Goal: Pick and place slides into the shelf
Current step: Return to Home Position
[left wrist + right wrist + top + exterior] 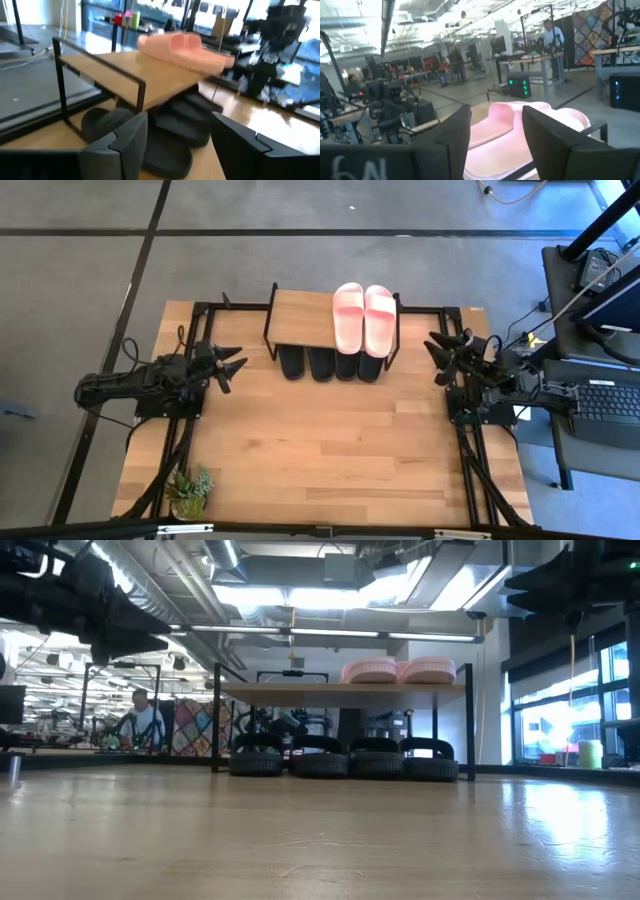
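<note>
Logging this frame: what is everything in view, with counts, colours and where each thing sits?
shelf: one, light wood top on a black frame, at the table's edge, between the two arms
pink slides: two, pale pink, side by side on the shelf's top board, toward the right arm's end
black slides: four, black, in a row under the shelf
potted plant: one, green, table corner on the left arm's side, away from the shelf
table: one, light wood
keyboard: one, black, off the table beyond the right arm
people: at least two, far back in the room
left gripper: open, empty, beside the shelf
right gripper: open, empty, beside the shelf
</note>
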Tool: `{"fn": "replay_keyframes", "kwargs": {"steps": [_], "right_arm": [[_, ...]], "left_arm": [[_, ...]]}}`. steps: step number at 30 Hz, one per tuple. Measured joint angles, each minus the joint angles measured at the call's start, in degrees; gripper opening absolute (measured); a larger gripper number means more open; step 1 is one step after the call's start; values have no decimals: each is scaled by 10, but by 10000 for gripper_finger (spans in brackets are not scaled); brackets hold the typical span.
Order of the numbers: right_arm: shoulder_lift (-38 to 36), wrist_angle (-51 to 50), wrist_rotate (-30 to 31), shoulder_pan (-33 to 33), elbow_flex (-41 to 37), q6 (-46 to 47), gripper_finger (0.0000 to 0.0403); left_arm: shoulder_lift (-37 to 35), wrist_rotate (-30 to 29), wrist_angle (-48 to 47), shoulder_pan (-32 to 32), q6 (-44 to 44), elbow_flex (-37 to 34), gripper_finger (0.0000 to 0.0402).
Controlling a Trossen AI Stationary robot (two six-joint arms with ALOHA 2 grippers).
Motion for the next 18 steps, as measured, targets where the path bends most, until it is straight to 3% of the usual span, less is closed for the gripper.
{"fn": "replay_keyframes", "kwargs": {"steps": [18], "right_arm": [[0, 203, 0, 0, -141, 16, 179]], "left_arm": [[-1, -28, 43, 0, 30, -40, 204]]}}
